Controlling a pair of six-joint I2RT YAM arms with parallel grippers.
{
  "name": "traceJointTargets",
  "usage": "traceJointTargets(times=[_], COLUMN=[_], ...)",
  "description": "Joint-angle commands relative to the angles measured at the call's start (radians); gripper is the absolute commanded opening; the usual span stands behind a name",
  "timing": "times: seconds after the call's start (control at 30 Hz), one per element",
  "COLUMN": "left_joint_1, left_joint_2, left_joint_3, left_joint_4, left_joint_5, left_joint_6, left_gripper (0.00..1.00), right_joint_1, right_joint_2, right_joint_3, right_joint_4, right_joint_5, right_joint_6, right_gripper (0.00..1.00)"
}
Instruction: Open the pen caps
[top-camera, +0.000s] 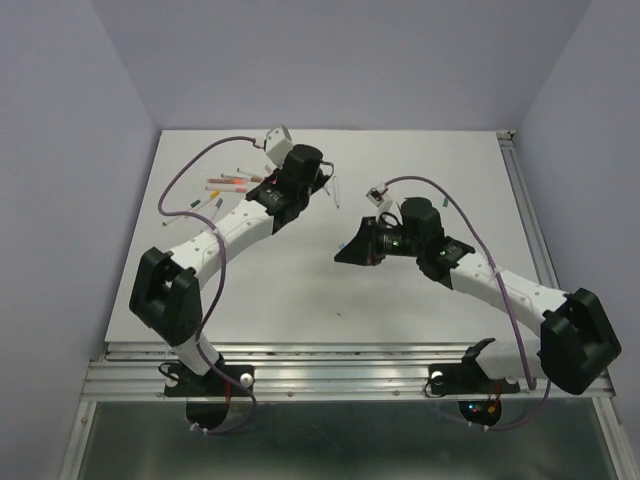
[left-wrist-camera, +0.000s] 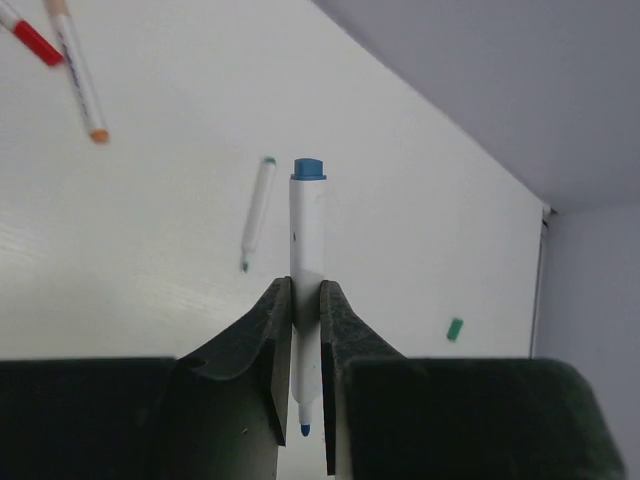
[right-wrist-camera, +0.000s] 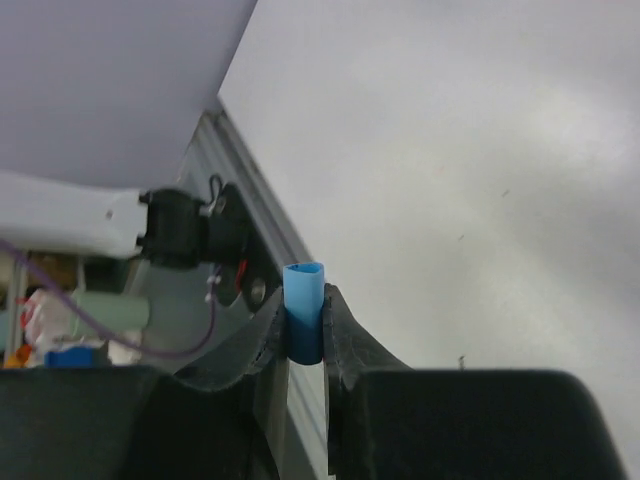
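From the top camera I see both arms over the white table. The left gripper is far and left of centre, beside a scatter of pens. The right gripper is nearer and to the right, pointing left. What either one holds is too small to make out from up there.

The wrist cameras settle it. On the left wrist view, the left gripper is clamped around a white pen held upright between the fingers. The pen's bare blue tip pokes out below and a blue end plug sits at the top. This view also shows a loose green cap lying on the table to the right, and a green-tipped pen lying uncapped just left of the held one. An orange-ended pen and a red-ended pen lie at the top left.

On the right wrist view, the right gripper is pinched tight on the blue cap, lifted off the table and well apart from its pen. The cap is a short, smooth, bright blue tube, its hollow mouth facing up. Here I also see the metal rail at the table edge.

There is a small dark mark on the white pen's barrel, too small to read.
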Motion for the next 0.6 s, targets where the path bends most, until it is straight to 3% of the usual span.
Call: traceJointTargets(times=[0.0,0.1,0.2,0.3,0.43,0.57], left_joint_1=[0.157,0.175,0.182,0.183,0.185,0.185], left_joint_2=[0.090,0.106,0.110,0.156,0.261,0.394], left_joint_3=[0.079,0.084,0.059,0.071,0.163,0.319], left_joint_4=[0.065,0.068,0.118,0.178,0.148,0.012], left_joint_5=[-0.060,-0.057,-0.012,0.118,0.166,0.164], left_joint_6=[0.044,0.056,0.157,0.329,0.453,0.507], left_gripper=[0.00,0.00,0.00,0.00,0.00,0.00], right_joint_1=[0.052,0.053,0.053,0.041,-0.065,-0.218], right_joint_2=[-0.094,-0.134,-0.139,-0.111,-0.019,0.071], right_joint_3=[-0.138,-0.184,-0.140,-0.049,0.029,0.107], right_joint_4=[0.043,0.045,-0.066,-0.184,-0.316,-0.373], right_joint_5=[-0.190,-0.146,-0.024,0.075,0.240,0.335], right_joint_6=[0.048,0.064,0.016,-0.027,-0.062,-0.079], right_gripper=[0.01,0.01,0.01,0.01,0.01,0.01])
